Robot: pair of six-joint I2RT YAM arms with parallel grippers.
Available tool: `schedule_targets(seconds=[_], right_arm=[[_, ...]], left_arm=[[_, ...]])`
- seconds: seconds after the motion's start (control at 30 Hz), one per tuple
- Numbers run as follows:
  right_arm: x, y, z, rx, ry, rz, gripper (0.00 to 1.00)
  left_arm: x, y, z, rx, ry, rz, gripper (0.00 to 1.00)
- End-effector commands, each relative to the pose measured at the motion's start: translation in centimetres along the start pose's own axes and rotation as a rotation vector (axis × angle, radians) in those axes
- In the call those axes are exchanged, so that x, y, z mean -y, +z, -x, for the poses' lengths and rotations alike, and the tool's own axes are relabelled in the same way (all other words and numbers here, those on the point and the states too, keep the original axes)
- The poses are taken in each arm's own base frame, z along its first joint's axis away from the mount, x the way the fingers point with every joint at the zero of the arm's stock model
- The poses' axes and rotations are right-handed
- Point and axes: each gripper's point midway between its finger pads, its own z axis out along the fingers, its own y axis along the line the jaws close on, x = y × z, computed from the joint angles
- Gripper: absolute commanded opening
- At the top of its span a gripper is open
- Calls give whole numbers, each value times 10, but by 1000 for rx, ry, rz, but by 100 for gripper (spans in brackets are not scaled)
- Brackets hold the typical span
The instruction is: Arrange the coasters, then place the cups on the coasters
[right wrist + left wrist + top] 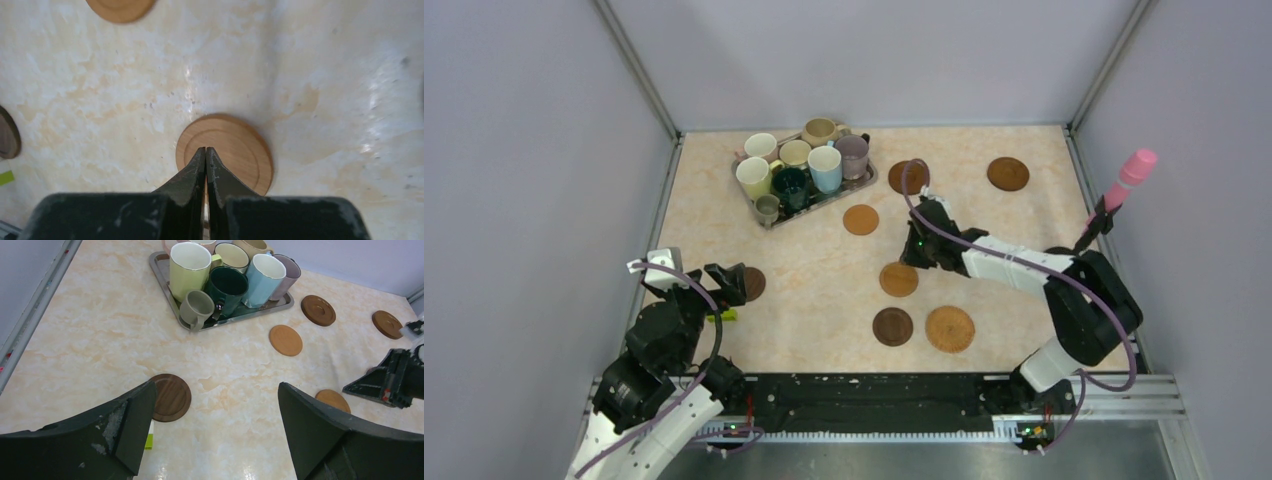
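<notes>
At closed right end effector (205, 150) tips, tan coaster (240, 145) flat, face up, left end effector (216, 387) wide

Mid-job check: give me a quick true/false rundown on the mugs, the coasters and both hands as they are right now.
1. All the mugs stand on the metal tray. True.
2. The right hand is open above a mug. False: it is shut, with its tips over a tan coaster.
3. The left hand is open and holds nothing. True.
4. A dark brown coaster lies on the table close to the left hand. True.
5. One mug stands on the dark brown coaster. False: it is bare.
</notes>
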Motion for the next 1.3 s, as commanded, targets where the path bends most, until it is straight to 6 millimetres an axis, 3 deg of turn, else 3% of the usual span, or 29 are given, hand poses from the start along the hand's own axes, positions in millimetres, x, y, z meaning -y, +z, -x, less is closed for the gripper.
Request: schedule_targets(seconds=[0.0,0.23,0.43,0.63,0.9,1.27], right_arm=[[8,-37,60,132,-23,-36,0],[95,-49,89,196,51,-238,0],[135,-61,114,253,49,-326,0],[177,-56,119,234,83,-424,0],[192,-44,115,211,97,-439,0],[183,-24,96,140,120,-355,0]], left_arm=[[1,3,3,13,-12,6,96],[1,3,3,18,-17,9,96],[0,6,-2,-7,-2,21,96],[5,7,-4,-18,5,1,96],[8,7,-4,-18,6,-17,96],[5,6,-3,-14,0,-6,96]])
